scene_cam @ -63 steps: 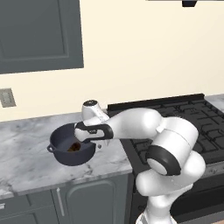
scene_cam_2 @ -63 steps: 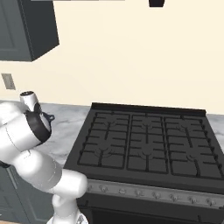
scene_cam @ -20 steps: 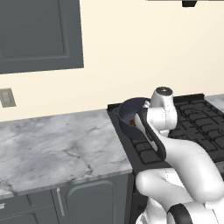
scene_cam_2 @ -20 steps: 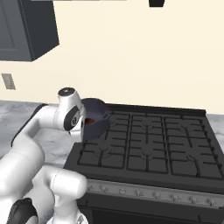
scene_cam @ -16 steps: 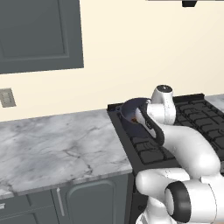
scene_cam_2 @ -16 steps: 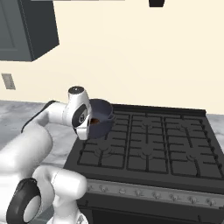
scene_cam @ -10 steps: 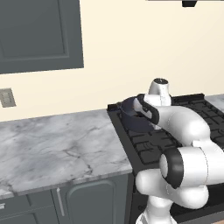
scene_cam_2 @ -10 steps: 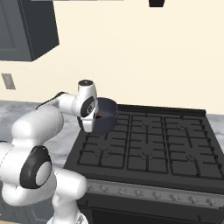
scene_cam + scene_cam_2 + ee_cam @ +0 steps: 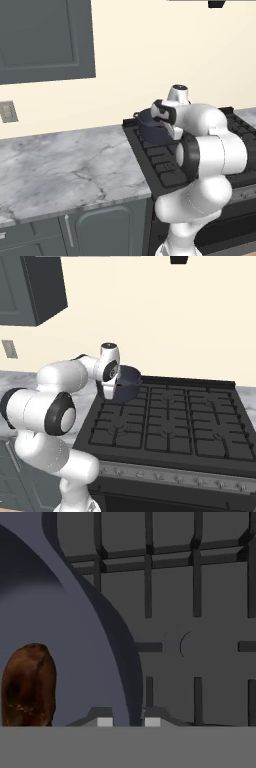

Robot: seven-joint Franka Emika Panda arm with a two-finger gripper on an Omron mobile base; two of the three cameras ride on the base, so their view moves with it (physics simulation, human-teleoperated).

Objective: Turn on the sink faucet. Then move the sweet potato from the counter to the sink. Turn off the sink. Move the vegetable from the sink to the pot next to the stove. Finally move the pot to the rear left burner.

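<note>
**Left base view first: pot over rear-left of stove, jaws clamped on its rim**

Left base view: arm reaches up and back over the stove (image 9: 165, 165). Dark blue pot (image 9: 150, 126) sits at the stove's rear-left corner, just past the marble counter (image 9: 65, 170) edge. Hand is right against the pot's right side; fingertips hidden behind the wrist. Can't tell from here whether the pot is resting on the grate or held just above it. Grey wall cabinet (image 9: 45, 40) upper left, wall outlet (image 9: 7, 111) below it.

Right base view: same pot (image 9: 127, 383) at the rear-left burner area, against the back edge of the stove (image 9: 170, 421). Hand comes down onto the pot's left rim. A sliver of reddish-brown shows just inside the rim by the hand.

Hand view: gripper (image 9: 128, 721) is closed down, the two fingertips pinching the pot (image 9: 90, 662) wall between them. Sweet potato (image 9: 28, 684) lies inside the pot, on its floor, left of the fingertips. Stove grate (image 9: 200, 612) bars and a burner ring visible right of the rim.
</note>
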